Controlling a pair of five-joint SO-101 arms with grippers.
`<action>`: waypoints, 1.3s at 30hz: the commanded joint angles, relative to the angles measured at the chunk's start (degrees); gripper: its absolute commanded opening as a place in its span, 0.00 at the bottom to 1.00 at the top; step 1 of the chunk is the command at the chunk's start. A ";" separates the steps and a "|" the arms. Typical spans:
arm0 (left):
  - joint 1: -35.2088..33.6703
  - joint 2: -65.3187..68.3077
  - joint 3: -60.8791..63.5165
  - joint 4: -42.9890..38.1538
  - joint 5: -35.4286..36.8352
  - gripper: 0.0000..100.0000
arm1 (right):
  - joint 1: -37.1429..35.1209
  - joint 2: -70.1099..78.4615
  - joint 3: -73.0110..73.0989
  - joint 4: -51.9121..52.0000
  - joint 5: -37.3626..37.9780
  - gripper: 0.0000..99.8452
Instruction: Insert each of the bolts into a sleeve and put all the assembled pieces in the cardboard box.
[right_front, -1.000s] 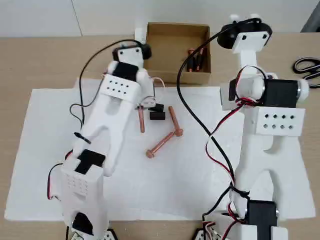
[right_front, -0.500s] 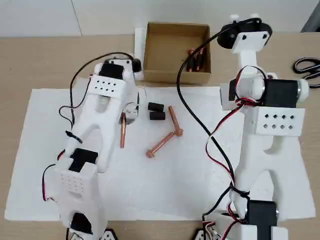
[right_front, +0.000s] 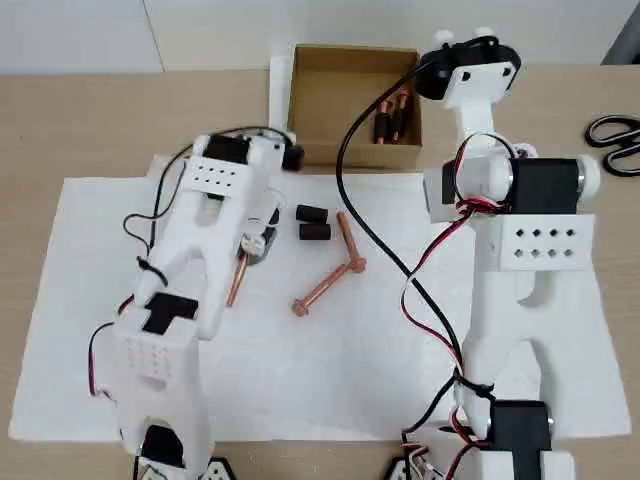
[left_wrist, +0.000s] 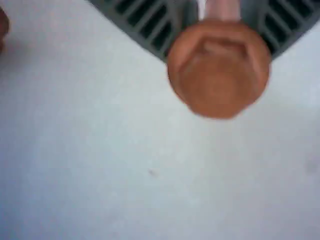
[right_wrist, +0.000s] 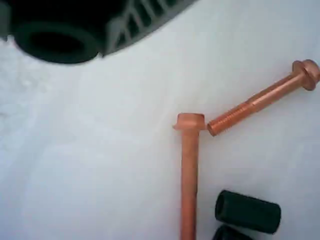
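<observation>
Gripping a copper-coloured flanged metal bolt (left_wrist: 217, 70) by its shank, the left gripper (left_wrist: 218, 17) is closed tight on it. The bolt hangs tilted over the white foam sheet (right_front: 350, 380), and whether it touches the sheet is unclear. Pinched at one spot, it could swivel or slip, I judge, and its tip would then miss a sleeve's bore.

Beyond it, the nearer loose copper bolt (right_front: 322, 288) meets the farther loose copper bolt (right_front: 347, 238) tip to head, so a nudge to one would likely shift both. Just beside them lie two short black cylindrical sleeves (right_front: 313, 223). They are round and may roll away under a careless push.

The right gripper (right_wrist: 107, 30) sits under its own arm in the high view. A dark ring close to its camera may be a sleeve, but I cannot tell whether it is held.

Farthest off, the brown cardboard box (right_front: 330, 70) holds copper-and-black pieces (right_front: 390, 115) too small to count, and a black cable (right_front: 345, 160) crosses its corner.
</observation>
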 joint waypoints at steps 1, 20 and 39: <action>-0.26 1.93 -0.48 -2.20 -0.35 0.07 | -0.31 -2.68 -0.26 0.22 -0.70 0.00; -0.09 3.08 -0.48 -8.00 -0.09 0.02 | -0.22 -2.68 -0.26 0.22 -0.70 0.00; -0.09 -0.70 -16.04 2.46 0.18 0.01 | -0.48 -3.56 -0.26 0.13 -0.70 0.00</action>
